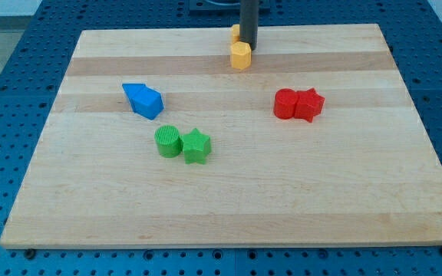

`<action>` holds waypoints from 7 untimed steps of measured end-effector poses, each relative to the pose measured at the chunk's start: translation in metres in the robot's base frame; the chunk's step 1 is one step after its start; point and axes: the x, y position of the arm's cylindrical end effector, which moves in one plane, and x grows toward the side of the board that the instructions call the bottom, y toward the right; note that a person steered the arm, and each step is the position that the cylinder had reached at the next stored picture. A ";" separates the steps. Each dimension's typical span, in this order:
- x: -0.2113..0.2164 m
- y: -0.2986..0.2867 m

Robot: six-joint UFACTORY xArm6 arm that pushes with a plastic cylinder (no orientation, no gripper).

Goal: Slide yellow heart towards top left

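**Mia:** What could go wrong here?

**Ben:** My tip (249, 47) is at the top middle of the picture, just beside two yellow blocks. The task wants the yellow heart. One yellow block (236, 32) peeks out from behind the rod on its left. The other yellow block (240, 55) sits just below and left of my tip. I cannot tell for sure which one is the heart. So I might push the wrong one.

**Mia:** Anything else?

**Ben:** Both are very near the top edge of the board (229, 199). A push that goes too far up could slide a block off. The two yellows are so close that one could bump the other.

**Mia:** Is your tool open or closed?

**Ben:** It is just a straight dark rod. Nothing on it spreads or pinches. I cannot tell if it touches a block.

**Mia:** What are things like, biggest first?

**Ben:** The board is pale wood with light and dark stripes, flat and smooth. It lies on a blue table (6, 92) full of little holes. The blocks look like hard plastic with ridged sides. At left is a blue block (143, 100) with pointy corners. At right a red cylinder (285, 103) touches a red star (309, 104). In the middle a green cylinder (168, 142) touches a green star (196, 145).
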 end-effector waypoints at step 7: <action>-0.016 -0.067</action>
